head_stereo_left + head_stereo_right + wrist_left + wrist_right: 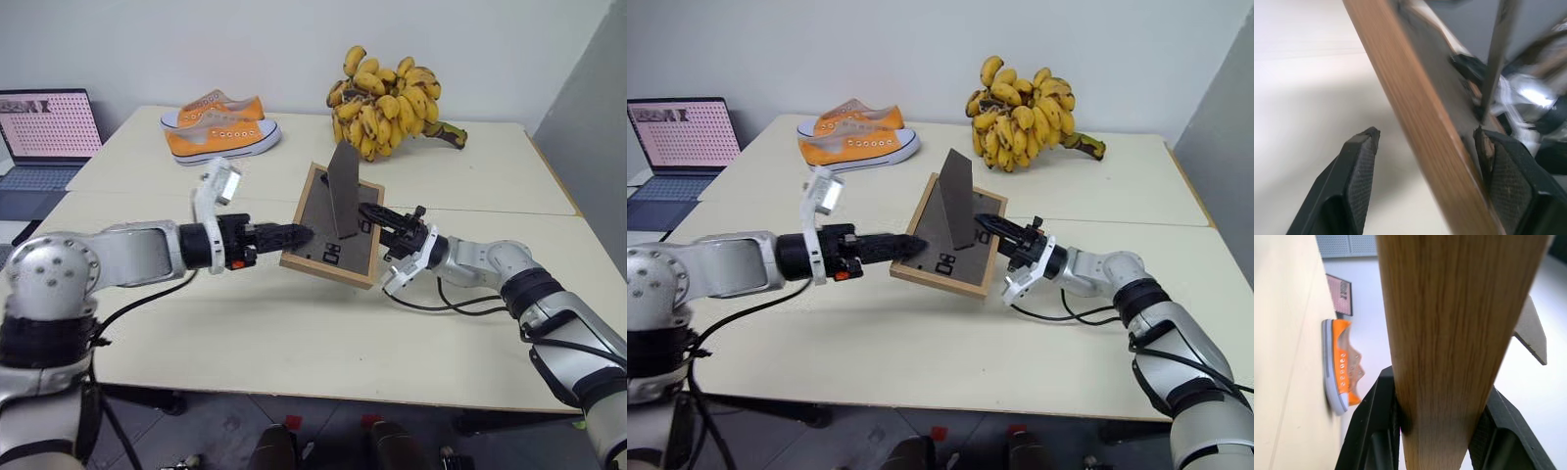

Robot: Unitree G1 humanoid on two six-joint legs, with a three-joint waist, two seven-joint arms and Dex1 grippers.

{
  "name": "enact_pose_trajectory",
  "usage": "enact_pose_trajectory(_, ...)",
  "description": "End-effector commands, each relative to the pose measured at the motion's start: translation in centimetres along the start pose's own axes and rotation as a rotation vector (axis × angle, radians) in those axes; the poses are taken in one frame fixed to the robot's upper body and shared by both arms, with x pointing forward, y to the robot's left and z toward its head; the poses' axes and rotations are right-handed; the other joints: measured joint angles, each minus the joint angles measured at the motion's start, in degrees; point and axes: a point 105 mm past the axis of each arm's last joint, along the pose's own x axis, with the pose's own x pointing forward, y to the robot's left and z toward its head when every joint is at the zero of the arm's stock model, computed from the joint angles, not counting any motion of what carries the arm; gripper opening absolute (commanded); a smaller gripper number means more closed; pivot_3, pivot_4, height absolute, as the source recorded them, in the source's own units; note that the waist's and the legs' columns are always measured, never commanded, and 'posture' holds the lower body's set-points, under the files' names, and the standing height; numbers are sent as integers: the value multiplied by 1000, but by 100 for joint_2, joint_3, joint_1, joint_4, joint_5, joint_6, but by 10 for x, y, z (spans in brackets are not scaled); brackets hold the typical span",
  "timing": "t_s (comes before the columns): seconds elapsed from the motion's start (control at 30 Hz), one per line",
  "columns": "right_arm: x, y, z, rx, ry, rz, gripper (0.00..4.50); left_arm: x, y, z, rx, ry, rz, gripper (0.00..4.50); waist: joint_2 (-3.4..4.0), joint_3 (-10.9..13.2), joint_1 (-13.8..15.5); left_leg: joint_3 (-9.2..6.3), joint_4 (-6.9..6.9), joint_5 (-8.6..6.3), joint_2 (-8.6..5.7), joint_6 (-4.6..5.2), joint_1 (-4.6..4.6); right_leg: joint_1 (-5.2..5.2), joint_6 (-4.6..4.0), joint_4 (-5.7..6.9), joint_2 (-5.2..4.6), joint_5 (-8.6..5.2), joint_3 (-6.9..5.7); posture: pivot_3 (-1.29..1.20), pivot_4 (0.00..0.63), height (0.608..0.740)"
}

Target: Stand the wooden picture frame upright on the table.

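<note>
The wooden picture frame (pixel 318 223) is tilted above the table (pixel 294 333), its dark grey back towards me and its rear stand flap (pixel 344 186) folded out. My right gripper (pixel 372 213) is shut on the frame's right edge; in the right wrist view the light-wood edge (pixel 1449 333) sits pinched between the two black fingers (pixel 1376 421). At the frame's left edge my left gripper (pixel 300 235) is open. In the left wrist view its fingers (pixel 1359 176) stand wide apart on either side of the wood edge (pixel 1420 127), one of them close against the back.
A pair of orange sneakers (pixel 220 125) and a large bunch of bananas (pixel 387 103) lie on the table's far half. A laptop (pixel 44 132) stands off the table's far left corner. A black cable (pixel 441 304) loops on the tabletop under my right wrist.
</note>
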Motion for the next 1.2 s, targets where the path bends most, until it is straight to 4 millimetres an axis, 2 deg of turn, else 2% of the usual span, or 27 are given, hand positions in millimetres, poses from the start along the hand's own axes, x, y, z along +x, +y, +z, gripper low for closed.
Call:
enact_pose_trajectory(0.03,5,-23,-14,155,76,-81,1544,-31,5,9,199,-163,175,3268,0,0,-14,0,-2,0,-1,1,4,5,-3,2,-4,-2,-4,0,150,740)
enact_pose_trajectory(0.13,8,-16,-17,347,124,-60,1544,-54,13,-19,157,-153,313,3268,-6,-1,-69,-4,-3,-11,-1,19,17,27,-6,-5,-8,-4,-10,0,150,740)
enact_pose_trajectory(0.23,14,-13,-21,552,167,-59,1544,-65,8,-39,134,-129,357,3268,-9,0,-79,-4,-3,-13,3,22,33,49,-6,-17,-7,-4,-10,0,150,740)
enact_pose_trajectory(0.3,21,-7,-22,797,179,-29,1544,-67,2,-51,105,-118,372,3268,-9,0,-71,-8,-3,-13,5,22,41,60,-6,-14,-7,-4,-15,0,150,740)
enact_pose_trajectory(0.37,30,4,-8,1104,127,42,1544,-67,-6,-58,97,-113,376,3268,-8,1,-28,-11,-2,-13,5,22,44,63,-6,-7,-7,-4,-18,0,150,740)
enact_pose_trajectory(0.53,29,24,22,1470,58,206,1544,-73,-6,-57,88,-125,411,3268,-7,1,65,-12,-4,-13,4,22,46,57,-6,-5,-4,-5,-18,0,150,740)
enact_pose_trajectory(0.67,20,34,40,1601,44,306,1544,-80,-5,-63,108,-83,422,3268,-5,3,82,-8,-6,-14,5,22,45,52,-8,-6,-3,-8,-14,0,150,740)
enact_pose_trajectory(0.8,15,39,48,1663,55,343,1544,-82,-5,-68,78,-65,416,3268,-5,3,79,-3,-8,-14,5,22,42,44,-7,-7,-2,-11,-11,0,150,740)
enact_pose_trajectory(1.07,8,56,45,1734,145,350,1544,-83,-4,-65,78,-60,398,3268,-6,3,76,-2,-10,-14,8,21,42,42,-5,-8,4,-15,-9,0,150,740)
enact_pose_trajectory(1.2,8,59,44,1728,180,350,2370,-81,-6,-64,75,-61,386,3341,-6,3,76,-1,-10,-14,8,21,42,42,-5,-9,4,-15,-7,0,150,740)
